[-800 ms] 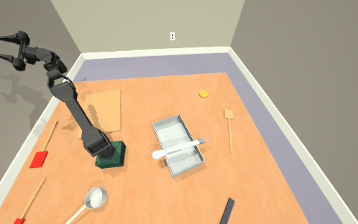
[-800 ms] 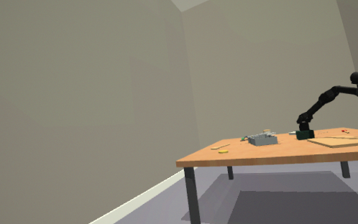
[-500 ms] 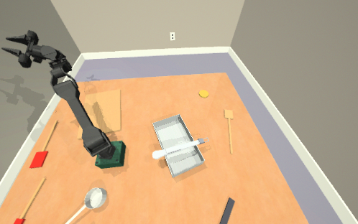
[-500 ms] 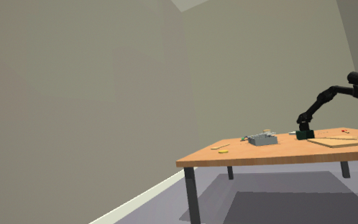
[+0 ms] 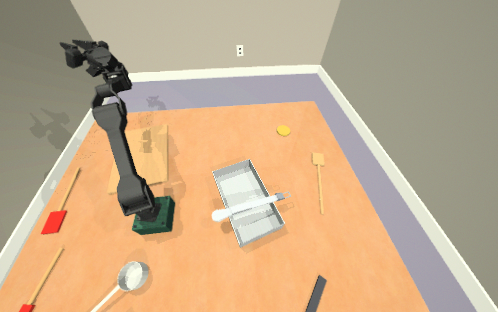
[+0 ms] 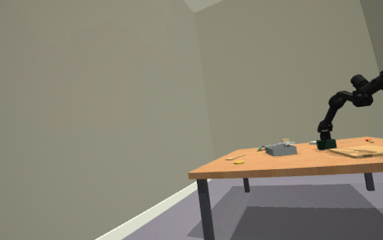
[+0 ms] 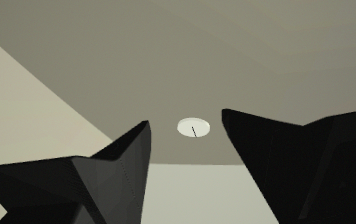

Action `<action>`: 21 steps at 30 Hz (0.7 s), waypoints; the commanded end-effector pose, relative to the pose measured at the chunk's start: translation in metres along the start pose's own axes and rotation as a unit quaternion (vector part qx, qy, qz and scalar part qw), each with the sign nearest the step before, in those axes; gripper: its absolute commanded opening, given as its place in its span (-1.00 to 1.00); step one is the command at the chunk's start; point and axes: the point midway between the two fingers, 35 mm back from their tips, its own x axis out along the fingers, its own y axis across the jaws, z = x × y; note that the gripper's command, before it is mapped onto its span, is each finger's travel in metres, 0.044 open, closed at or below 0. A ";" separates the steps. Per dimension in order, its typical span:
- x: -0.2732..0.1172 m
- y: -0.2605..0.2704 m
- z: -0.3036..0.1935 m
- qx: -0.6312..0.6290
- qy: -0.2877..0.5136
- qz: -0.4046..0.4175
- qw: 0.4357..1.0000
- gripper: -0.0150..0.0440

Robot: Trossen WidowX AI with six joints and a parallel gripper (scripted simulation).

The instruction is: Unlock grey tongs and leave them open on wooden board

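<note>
The grey tongs (image 5: 250,204) lie across the roasting tin (image 5: 237,185) (image 6: 284,151). Their wide pale end overhangs the tin's left side, and their narrow end with thin wire loops overhangs the right side. The tongs' lock cannot be made out. The wooden board (image 5: 156,167) (image 6: 346,152) lies flat behind the arm's base. My gripper (image 5: 67,43) (image 7: 186,120) is open and empty, with its fingers partly apart. It is raised high beyond the board's far left side, well away from the tongs, and is out of frame in the exterior view.
A yellow disc (image 5: 283,130) (image 6: 238,162) and a wooden spatula (image 5: 318,159) lie beyond and right of the tin. Two red-bladed spatulas, one here (image 5: 54,222), lie at the left. A ladle (image 5: 133,276) and a dark bar (image 5: 315,295) lie nearer the top view.
</note>
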 end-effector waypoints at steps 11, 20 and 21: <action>-0.117 0.109 -0.055 0.204 0.046 0.227 0.951 0.39; -0.246 0.171 -0.091 0.351 0.163 0.397 0.833 0.39; -0.261 0.176 -0.094 0.366 0.179 0.413 0.815 0.39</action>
